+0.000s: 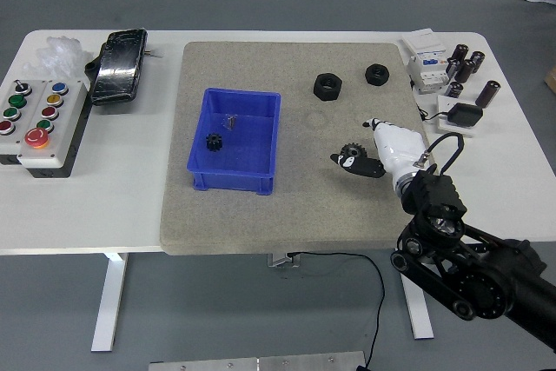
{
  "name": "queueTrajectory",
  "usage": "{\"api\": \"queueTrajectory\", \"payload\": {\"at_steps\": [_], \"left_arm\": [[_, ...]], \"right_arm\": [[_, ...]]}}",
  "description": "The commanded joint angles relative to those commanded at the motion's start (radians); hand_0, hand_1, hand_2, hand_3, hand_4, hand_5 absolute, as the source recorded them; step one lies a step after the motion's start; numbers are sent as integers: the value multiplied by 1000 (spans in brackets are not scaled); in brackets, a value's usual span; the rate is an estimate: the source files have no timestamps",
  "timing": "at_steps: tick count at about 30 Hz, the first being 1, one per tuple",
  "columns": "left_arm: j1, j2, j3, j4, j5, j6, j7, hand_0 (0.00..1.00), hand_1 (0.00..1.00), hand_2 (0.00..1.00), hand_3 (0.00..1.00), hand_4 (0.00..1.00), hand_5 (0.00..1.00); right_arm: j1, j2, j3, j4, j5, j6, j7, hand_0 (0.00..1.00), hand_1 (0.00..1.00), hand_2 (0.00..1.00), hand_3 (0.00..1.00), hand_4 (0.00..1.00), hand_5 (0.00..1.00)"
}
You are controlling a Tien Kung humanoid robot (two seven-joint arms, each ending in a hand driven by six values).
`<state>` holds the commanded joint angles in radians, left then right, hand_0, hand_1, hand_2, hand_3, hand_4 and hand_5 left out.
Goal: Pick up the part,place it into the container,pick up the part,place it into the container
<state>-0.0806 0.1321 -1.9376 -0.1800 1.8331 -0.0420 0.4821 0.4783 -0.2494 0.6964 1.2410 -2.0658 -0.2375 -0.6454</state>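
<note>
A black gear [350,151] lies on the grey mat [261,215], right of centre. My right hand [356,145] reaches in from the lower right and hovers over it, white palm behind it, black fingers [346,162] spread around it and partly hiding it. The fingers are open and hold nothing. The blue container [231,182] stands left of centre on the mat. Inside it are a small black gear [214,142] and a small grey part [230,119]. Two black nuts [327,86] [376,72] lie at the mat's far right.
A button box [35,119], a black pouch [117,65] and crumpled plastic [54,52] sit on the left of the table. At the far right are white electrical parts [427,62], dark cylinders [466,65] and a small black block [465,115].
</note>
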Motion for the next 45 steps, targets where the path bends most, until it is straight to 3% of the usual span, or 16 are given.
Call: {"api": "queueTrajectory", "payload": {"at_steps": [3,4,9,10,15,16,21,22,27,31,36,40,41,45], "left_arm": [[-1,2,2,0,-2,-1,-1,701,687,701,819,776,516],[-2,3,2,0,-2,-2,0,700,687,701,820,776,517],[-3,3,6,0,-4,-9,7,700,687,701,820,776,517],[-3,2,6,0,-5,-9,8,700,687,702,820,774,517],[-4,1,9,0,-6,-9,4,700,687,702,820,774,517],[-4,1,9,0,-6,-9,4,701,687,701,820,774,519],[-5,2,9,0,-5,-7,-1,701,687,701,820,774,519],[-5,2,8,0,-4,-7,-2,701,687,702,820,775,519],[-5,1,11,0,-9,-6,-4,701,687,702,820,775,519],[0,0,12,0,-16,-4,0,700,687,702,819,776,522],[2,-2,11,0,-18,-2,11,700,687,702,819,776,522],[0,-5,22,0,-27,1,7,700,687,702,819,776,522],[-1,-6,23,0,-28,2,5,698,686,702,820,777,524],[-3,-5,26,0,-32,6,4,698,686,702,820,777,524]], "right_arm": [[12,5,-21,-24,19,-7,0,276,622,768,840,858,601],[16,7,-26,-30,25,-9,0,270,552,645,733,510,374],[37,24,-53,-71,56,-14,0,270,552,645,733,510,374],[40,28,-57,-79,60,-13,0,259,499,554,669,285,348],[50,40,-77,-101,72,-19,0,259,499,554,669,285,348],[50,40,-79,-103,72,-20,0,245,450,444,616,125,241],[51,40,-81,-106,65,-29,0,245,450,444,616,125,241],[52,39,-81,-105,61,-33,0,228,427,373,548,113,78],[67,29,-85,-82,22,-55,0,228,427,373,548,113,78],[124,30,-127,-45,-8,-62,0,223,419,366,527,118,66],[242,93,-246,-15,-23,-93,0,243,432,380,526,129,63],[292,136,-303,-25,-43,-125,0,243,432,380,526,129,63],[305,147,-319,-30,-44,-129,0,450,737,768,691,362,270],[341,180,-373,-56,-30,-122,0,450,737,768,691,362,270]]}}
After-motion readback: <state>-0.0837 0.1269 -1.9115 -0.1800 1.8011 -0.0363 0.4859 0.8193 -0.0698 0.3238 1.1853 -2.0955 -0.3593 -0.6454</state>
